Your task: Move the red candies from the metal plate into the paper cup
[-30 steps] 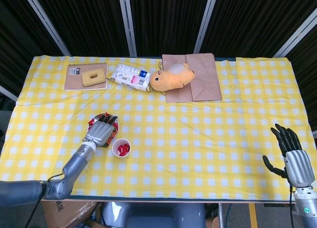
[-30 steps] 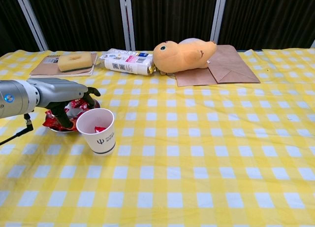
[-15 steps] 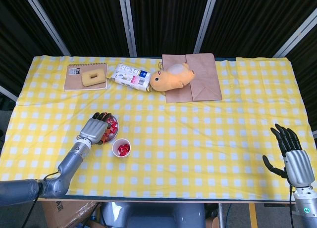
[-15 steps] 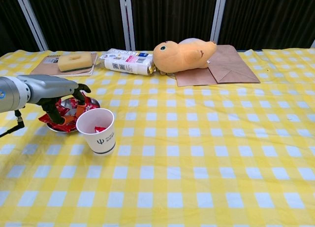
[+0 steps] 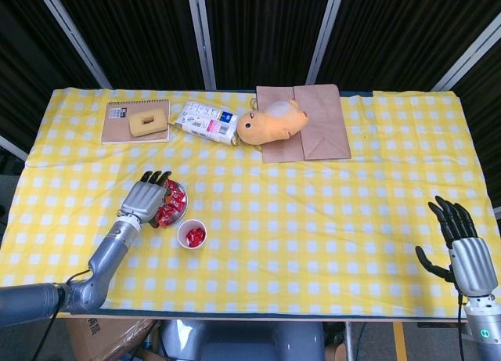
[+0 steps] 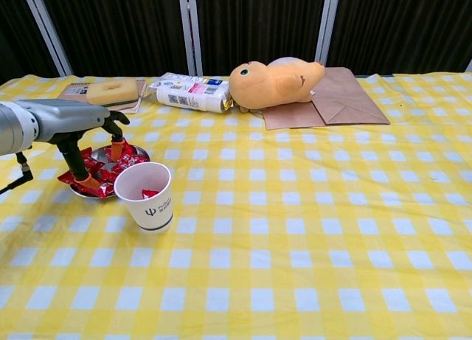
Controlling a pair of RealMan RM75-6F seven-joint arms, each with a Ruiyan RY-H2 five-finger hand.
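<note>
Over the last second we have drawn our left hand (image 6: 82, 137) back from the cup side of the metal plate (image 6: 140, 153) toward its far left edge and lifted it, so that more of the red candies (image 6: 127, 159) now lies uncovered than before; we judge this a resetting of the reach, not a pickup, since no candy has come away with it. The fingers (image 6: 116, 147) are spread apart and point down at the pile, the tips at or just above the wrappers, and we see nothing clamped between them, though the chest view cannot settle whether a tip touches a candy. The plate sits on the tabletop (image 6: 310, 222) just beside the paper cup (image 6: 145, 195), which already holds at least one red candy, so the task is under way with most of the pile left. Our right hand (image 5: 460, 240) hangs off the near right edge, well apart from everything, fingers spread and holding nothing.
</note>
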